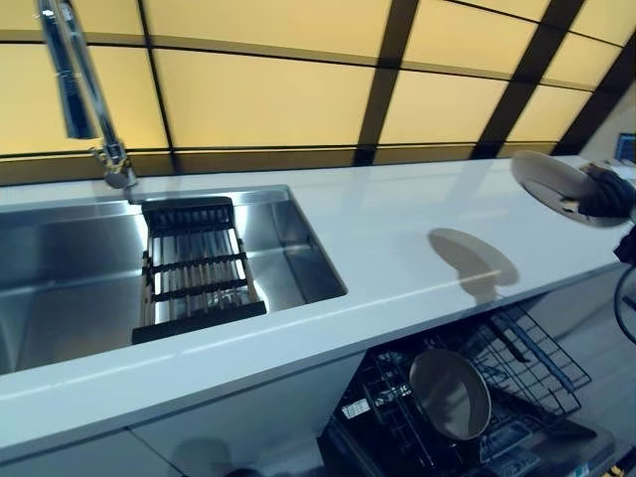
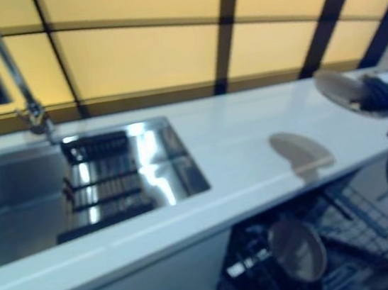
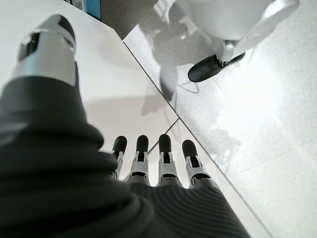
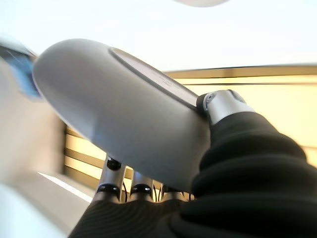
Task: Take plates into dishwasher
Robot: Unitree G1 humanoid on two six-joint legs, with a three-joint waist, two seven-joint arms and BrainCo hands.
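Note:
My right hand (image 1: 608, 191) is shut on a grey plate (image 1: 553, 183) and holds it tilted in the air above the right end of the white counter (image 1: 397, 238). In the right wrist view the plate (image 4: 119, 109) is pinched between my thumb (image 4: 220, 104) and my fingers (image 4: 111, 186). Below the counter the dishwasher's black wire rack (image 1: 507, 378) is pulled out. One grey plate (image 1: 450, 394) stands on edge in it. My left hand (image 3: 148, 168) shows only in its own wrist view, open and empty, hanging low beside a white cabinet front.
A steel sink (image 1: 89, 268) is set in the counter at the left, with a black drying rack (image 1: 194, 263) across it and a tall tap (image 1: 84, 89) behind. A yellow panelled wall with dark strips runs along the back.

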